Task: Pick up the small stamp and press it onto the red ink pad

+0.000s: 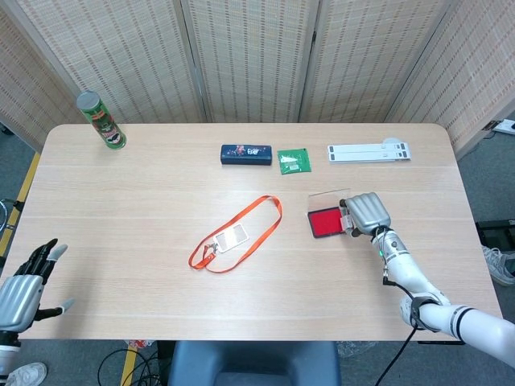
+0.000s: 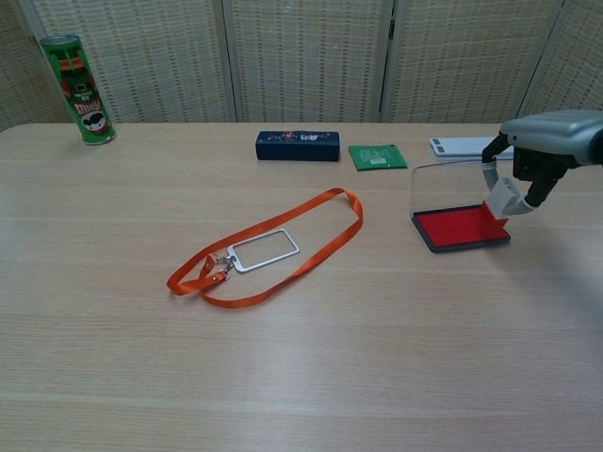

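On the table [image 1: 145, 193], the right hand [image 2: 542, 141] pinches the small stamp [image 2: 500, 200] over the red ink pad [image 2: 460, 227].

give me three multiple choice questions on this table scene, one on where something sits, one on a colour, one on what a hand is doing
1. Where does the green can stand?
A. at the far left corner of the table
B. beside the ink pad
C. on the dark blue case

2. What colour is the lanyard?
A. blue
B. orange
C. white

3. What is the right hand doing?
A. lying flat on the table, holding nothing
B. holding the small stamp over the right edge of the red ink pad
C. gripping the lanyard

Answers:
1. A, since the can stands alone at the table's far left corner, well apart from the dark blue case.
2. B, as the strap looped round the badge holder is orange.
3. B, since the small stamp is gripped in the fingers above the red ink pad; whether it touches the ink cannot be told. The left hand holds nothing.
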`<state>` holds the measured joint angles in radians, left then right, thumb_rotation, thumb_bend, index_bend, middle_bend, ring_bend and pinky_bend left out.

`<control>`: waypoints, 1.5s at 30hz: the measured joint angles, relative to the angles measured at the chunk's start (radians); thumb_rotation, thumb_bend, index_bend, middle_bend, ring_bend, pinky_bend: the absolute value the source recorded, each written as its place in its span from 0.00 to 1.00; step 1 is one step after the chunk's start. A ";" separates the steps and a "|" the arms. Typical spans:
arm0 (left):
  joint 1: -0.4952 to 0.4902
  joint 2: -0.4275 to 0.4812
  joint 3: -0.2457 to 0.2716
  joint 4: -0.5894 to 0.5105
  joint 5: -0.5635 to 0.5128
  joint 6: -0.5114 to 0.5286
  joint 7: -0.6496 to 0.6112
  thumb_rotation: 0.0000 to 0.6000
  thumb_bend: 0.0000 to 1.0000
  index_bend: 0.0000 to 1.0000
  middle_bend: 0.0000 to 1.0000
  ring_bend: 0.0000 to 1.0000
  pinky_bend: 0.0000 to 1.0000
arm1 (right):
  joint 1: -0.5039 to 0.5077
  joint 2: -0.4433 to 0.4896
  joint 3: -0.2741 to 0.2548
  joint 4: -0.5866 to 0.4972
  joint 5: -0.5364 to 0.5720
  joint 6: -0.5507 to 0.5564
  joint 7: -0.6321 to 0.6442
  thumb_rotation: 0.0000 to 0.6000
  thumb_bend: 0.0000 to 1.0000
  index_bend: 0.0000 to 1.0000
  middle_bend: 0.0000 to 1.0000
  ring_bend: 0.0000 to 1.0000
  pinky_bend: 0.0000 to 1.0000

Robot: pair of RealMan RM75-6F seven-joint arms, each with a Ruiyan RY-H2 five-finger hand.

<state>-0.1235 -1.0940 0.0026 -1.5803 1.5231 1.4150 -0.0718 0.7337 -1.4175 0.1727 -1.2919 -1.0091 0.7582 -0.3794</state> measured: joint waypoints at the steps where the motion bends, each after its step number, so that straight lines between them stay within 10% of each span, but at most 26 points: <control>1: 0.001 0.002 0.000 0.000 0.001 0.002 -0.004 1.00 0.20 0.03 0.00 0.00 0.25 | 0.008 -0.013 0.002 0.014 0.013 -0.004 -0.002 1.00 0.31 0.93 1.00 0.83 0.85; 45: 0.017 0.008 0.009 -0.002 0.036 0.040 -0.013 1.00 0.20 0.03 0.00 0.00 0.25 | 0.086 -0.156 -0.029 0.192 0.082 -0.042 -0.023 1.00 0.31 0.94 1.00 0.83 0.85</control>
<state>-0.1066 -1.0860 0.0112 -1.5821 1.5587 1.4549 -0.0852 0.8196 -1.5736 0.1441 -1.1003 -0.9266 0.7159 -0.4028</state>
